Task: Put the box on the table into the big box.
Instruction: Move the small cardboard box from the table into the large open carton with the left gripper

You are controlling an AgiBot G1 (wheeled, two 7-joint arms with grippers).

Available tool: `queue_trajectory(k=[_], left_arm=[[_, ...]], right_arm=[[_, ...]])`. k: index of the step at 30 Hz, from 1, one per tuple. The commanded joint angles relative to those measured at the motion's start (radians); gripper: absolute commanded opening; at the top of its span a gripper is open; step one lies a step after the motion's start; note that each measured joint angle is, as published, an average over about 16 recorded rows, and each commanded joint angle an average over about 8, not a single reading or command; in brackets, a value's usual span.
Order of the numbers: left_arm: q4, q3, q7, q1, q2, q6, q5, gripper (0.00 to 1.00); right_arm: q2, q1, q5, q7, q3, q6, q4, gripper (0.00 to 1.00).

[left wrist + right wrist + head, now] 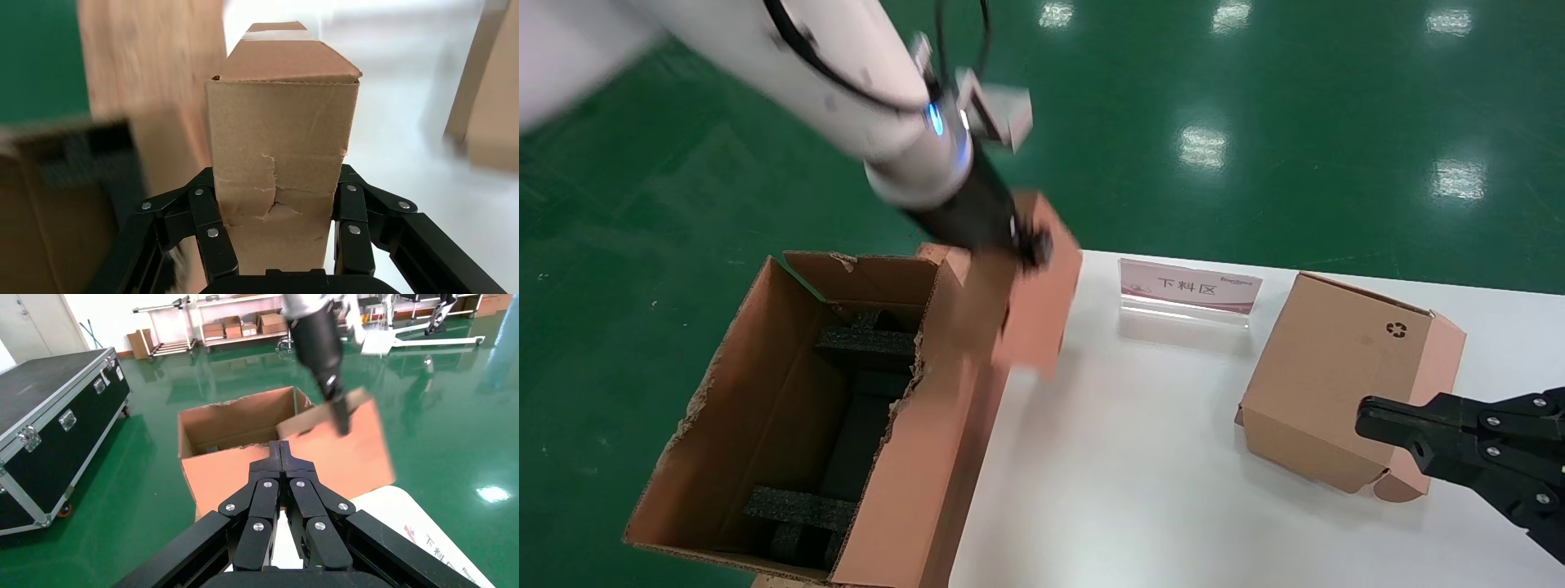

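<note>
- Cardboard boxes at the work area: three. One small plain box (1042,302) (held off the surface), one box with a recycling symbol (1328,367) on the worktop (1140,474), and one big box (789,425) beside it.
- Black foam blocks (866,343) showing inside the big box: at least two (more may be hidden).
- Acrylic signs (1189,287): one.
- Tools: two, the left tool (278,236) and the right tool (281,454).
- Black flight cases (46,425) on the floor: one.

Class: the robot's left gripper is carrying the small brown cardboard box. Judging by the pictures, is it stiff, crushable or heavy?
Probably crushable: the box shows creases and a tear where the left gripper clamps it. Likely light: held aloft by one end near the big box.
</note>
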Motion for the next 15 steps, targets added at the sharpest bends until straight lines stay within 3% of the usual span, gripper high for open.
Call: queue_trajectory(k=[1, 15], left_arm=[[0.019, -0.026, 0.013, -0.021, -0.008, -0.009, 0.025, 0.0], [0.117, -0.066, 0.076, -0.136, -0.042, -0.04, 0.174, 0.0]], right_arm=[[0.0, 0.0, 0.0, 0.0, 0.0, 0.0, 0.0, 1.0], [0.0, 0.0, 0.0, 0.0, 0.0, 0.0, 0.0, 1.0]])
